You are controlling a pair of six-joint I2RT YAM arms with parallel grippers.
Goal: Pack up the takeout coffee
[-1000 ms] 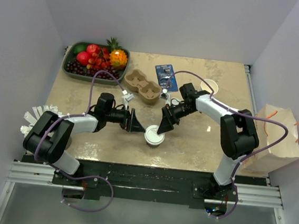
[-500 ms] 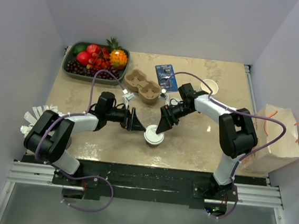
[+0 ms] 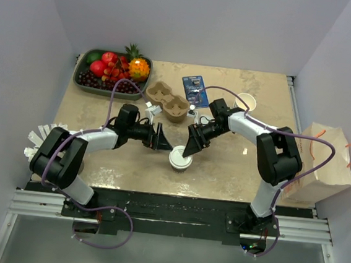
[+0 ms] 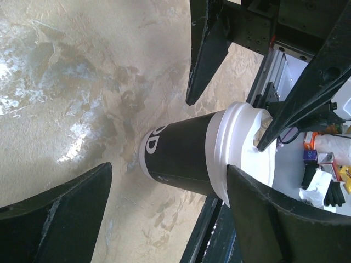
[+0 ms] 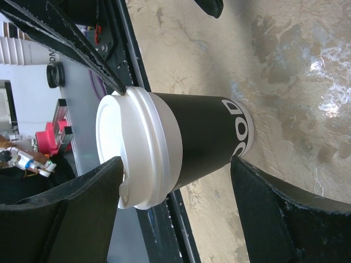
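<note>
claw state, top view: left claw (image 3: 161,137) and right claw (image 3: 192,147) are both spread wide and hold nothing. they point in at each other from either side.
coffee, top view: the takeout coffee (image 3: 181,159) stands upright on the table (image 3: 234,168), toward the near edge, just beside both claw tips. i can't tell from here whether either tip touches it.
surroundings, top view: the cup carrier (image 3: 168,101) sits behind it. the paper bag (image 3: 322,158) stands off the table's right side, well apart.
left wrist view: my own fingers (image 4: 60,213) are wide, with the coffee ahead of the gap and not yet between them. one right claw finger crosses the lid (image 4: 241,145); contact is unclear.
right wrist view: same picture mirrored. the fingers (image 5: 55,219) are wide, and the cup is framed between them but beyond the tips.
materials: smooth dark paper wall with white lettering and a pale band at the base. stepped, glossy white plastic lid. mottled beige table with a slight sheen.
handling: i'd judge it light. i can't see whether it is filled; if it is, top-heavy. the thin paper wall should give under a hard squeeze, and the lid could pop off.
where to hold: mid-wall, below the lid's rim, closing gently and keeping it upright.
</note>
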